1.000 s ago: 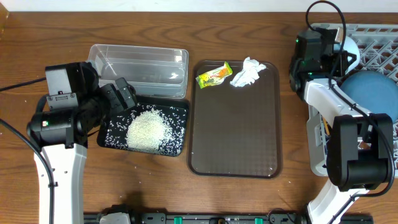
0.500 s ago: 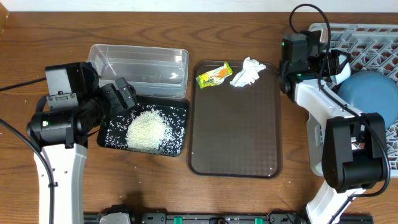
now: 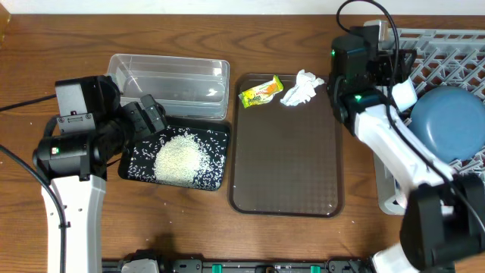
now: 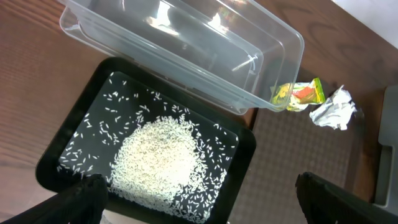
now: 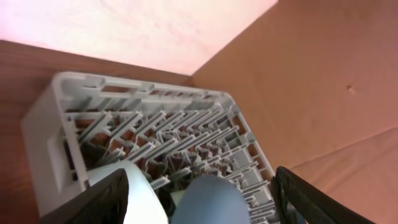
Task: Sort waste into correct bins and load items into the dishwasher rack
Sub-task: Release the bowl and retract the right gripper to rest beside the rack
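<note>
Left pincer [image 4: 199,183]: jaws spread wide, holding nothing, over the black tray [image 3: 132,163].
Right pincer [image 5: 202,177]: jaws wide apart, nothing between them, facing the rack [image 3: 447,45].
Rice [image 3: 180,158]: heaped in the black tray, stray grains around the heap.
Wrapper [image 3: 261,91]: at the far end of the brown tray [image 3: 284,167], just beside the tissue [image 3: 301,88].
Clear tub [image 3: 168,83]: on the desk [image 3: 189,227], just behind the black tray.
Blue bowl [image 3: 447,121]: in the rack.
</note>
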